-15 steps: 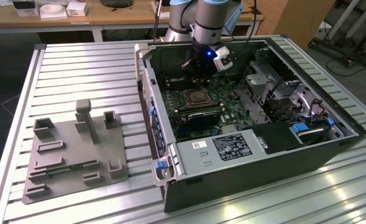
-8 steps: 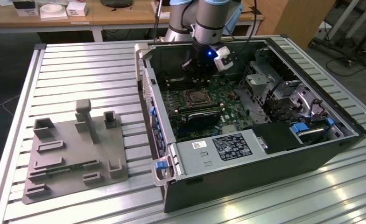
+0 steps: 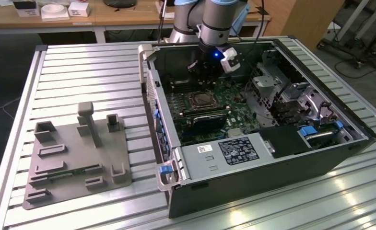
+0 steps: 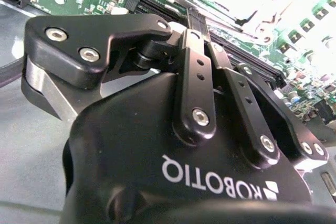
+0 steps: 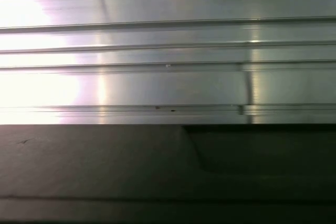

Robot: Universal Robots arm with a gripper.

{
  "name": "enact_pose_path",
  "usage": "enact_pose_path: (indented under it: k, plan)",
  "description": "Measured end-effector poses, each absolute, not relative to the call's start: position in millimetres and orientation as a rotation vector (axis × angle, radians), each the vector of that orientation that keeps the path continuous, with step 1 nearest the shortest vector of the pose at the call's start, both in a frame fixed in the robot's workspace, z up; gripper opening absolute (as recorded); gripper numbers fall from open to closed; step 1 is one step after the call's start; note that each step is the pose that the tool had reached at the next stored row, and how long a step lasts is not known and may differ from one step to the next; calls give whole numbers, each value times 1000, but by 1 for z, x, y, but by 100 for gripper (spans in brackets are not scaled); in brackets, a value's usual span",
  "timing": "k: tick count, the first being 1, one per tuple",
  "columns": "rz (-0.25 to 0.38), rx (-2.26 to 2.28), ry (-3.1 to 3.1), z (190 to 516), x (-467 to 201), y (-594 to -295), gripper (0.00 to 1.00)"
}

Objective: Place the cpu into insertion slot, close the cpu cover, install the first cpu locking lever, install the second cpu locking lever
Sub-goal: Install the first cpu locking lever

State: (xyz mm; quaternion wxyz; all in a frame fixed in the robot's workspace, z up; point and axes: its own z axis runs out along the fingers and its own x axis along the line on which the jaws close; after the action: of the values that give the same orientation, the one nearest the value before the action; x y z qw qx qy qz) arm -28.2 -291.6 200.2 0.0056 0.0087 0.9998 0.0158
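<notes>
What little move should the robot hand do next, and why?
Probably a small move down and over to the insertion slot. In the exterior view the hand hangs inside the computer case, close to the slot but seemingly not yet on it. I can't tell whether the cpu is already in.

The insertion slot is a square socket with a silvery rim and darker centre, lying flat on the green board, just below and in front of the gripper (apart from it). Its metal frame glares brightly in the second wrist view.
</notes>
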Motion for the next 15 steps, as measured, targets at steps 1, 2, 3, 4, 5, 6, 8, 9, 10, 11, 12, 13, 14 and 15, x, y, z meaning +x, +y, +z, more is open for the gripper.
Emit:
enact_pose_path:
  k: [1, 2, 3, 4, 5, 6, 8, 9, 10, 11, 12, 13, 14, 15]
  plan:
    - [49, 27, 3130, 200, -28, -292, 11]
    - [50, 27, 3130, 200, -28, -292, 11]
    - [50, 27, 3130, 200, -28, -292, 11]
    - [50, 27, 3130, 200, -28, -292, 11]
    - [50, 27, 3130, 200, -28, -292, 11]
    - [50, 27, 3130, 200, -28, -292, 11]
    - [50, 27, 3130, 200, -28, -292, 11]
    - [50, 27, 3130, 200, -28, -292, 11]
    - [50, 27, 3130, 200, -28, -292, 11]
    - [50, 27, 3130, 200, -28, -292, 11]
    - [49, 27, 3130, 200, -28, -292, 11]
    - [49, 27, 3130, 200, -28, -292, 11]
    - [49, 27, 3130, 200, -28, -292, 11]
    - [49, 27, 3130, 200, -28, -292, 11]
